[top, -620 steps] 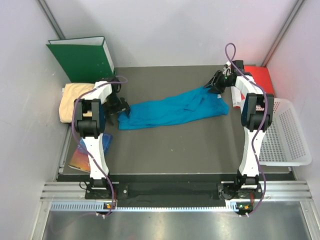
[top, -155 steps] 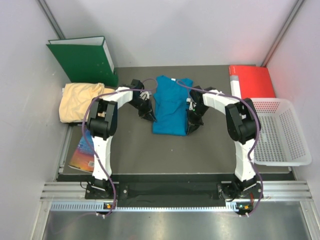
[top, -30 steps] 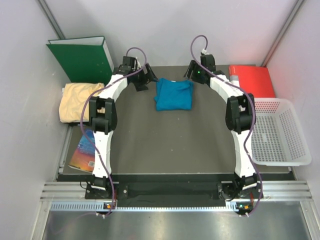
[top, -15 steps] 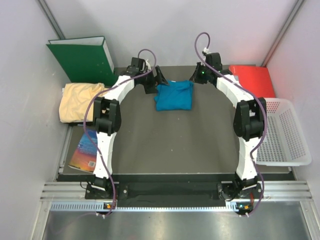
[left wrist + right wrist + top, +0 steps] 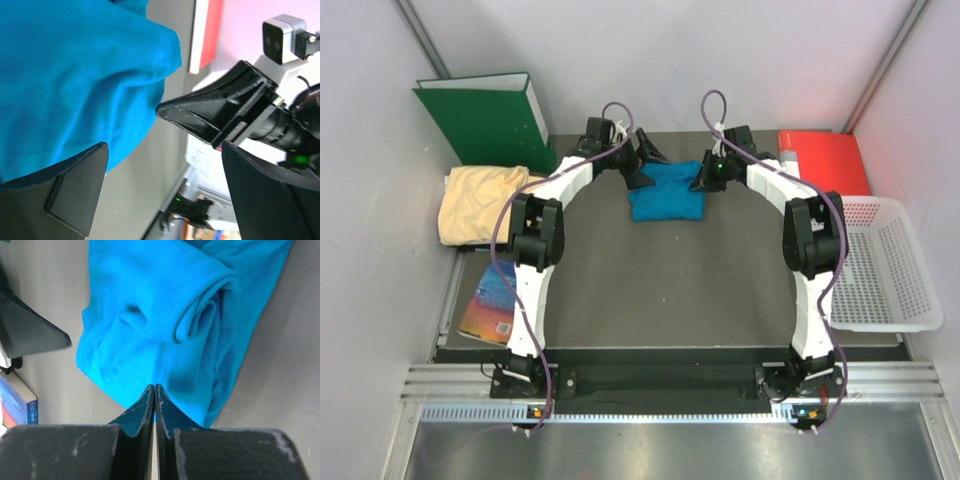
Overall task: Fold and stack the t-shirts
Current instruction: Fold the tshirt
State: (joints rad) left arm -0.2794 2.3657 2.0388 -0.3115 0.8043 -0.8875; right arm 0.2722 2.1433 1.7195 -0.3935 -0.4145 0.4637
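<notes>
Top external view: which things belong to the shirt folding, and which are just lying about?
Job: teal t-shirt, folded mid-table; pale yellow t-shirt, folded at left.
Lying about: green binder, red folder, white basket, colourful booklet.

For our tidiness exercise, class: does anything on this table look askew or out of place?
One thing stands out. The blue shirt is folded but lumpy, and the right wrist view shows one edge curled into a roll instead of lying flat. The yellow shirt lies folded at the far left, beside the binder.
</notes>
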